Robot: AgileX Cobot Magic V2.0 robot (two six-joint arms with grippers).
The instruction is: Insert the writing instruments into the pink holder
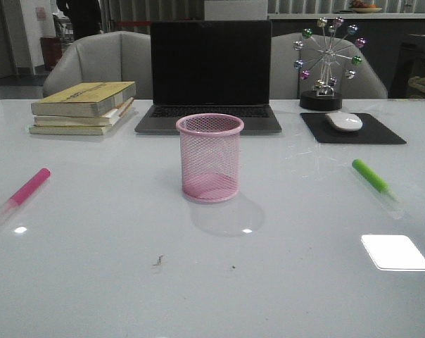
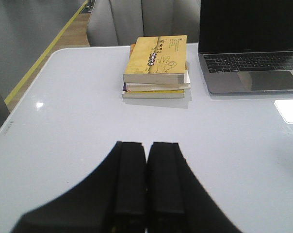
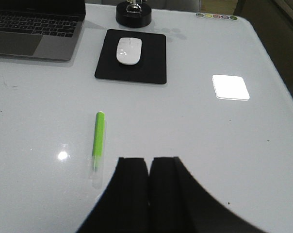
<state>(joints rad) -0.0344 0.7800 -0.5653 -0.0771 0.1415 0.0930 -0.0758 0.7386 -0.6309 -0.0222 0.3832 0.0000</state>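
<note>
pink holder (image 1: 210, 158) mid-table, empty | laptop (image 1: 210, 76), books (image 1: 84, 107), mouse (image 1: 344, 121) along far edge | left gripper (image 2: 146, 180), right gripper (image 3: 149, 187) pressed closed, empty

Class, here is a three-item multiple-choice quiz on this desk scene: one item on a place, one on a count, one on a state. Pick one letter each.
1. Where does the green marker lie?
A. inside the pink holder
B. on the table, on the robot's right
C. on the books

2. How many markers are on the table?
A. one
B. two
C. four

3. What is in the pink holder?
A. nothing
B. both markers
C. the mouse

Key: 1 B, it lies flat below the mouse pad. 2 B, green plus the pink marker. 3 A, the mesh shows no contents.
</note>
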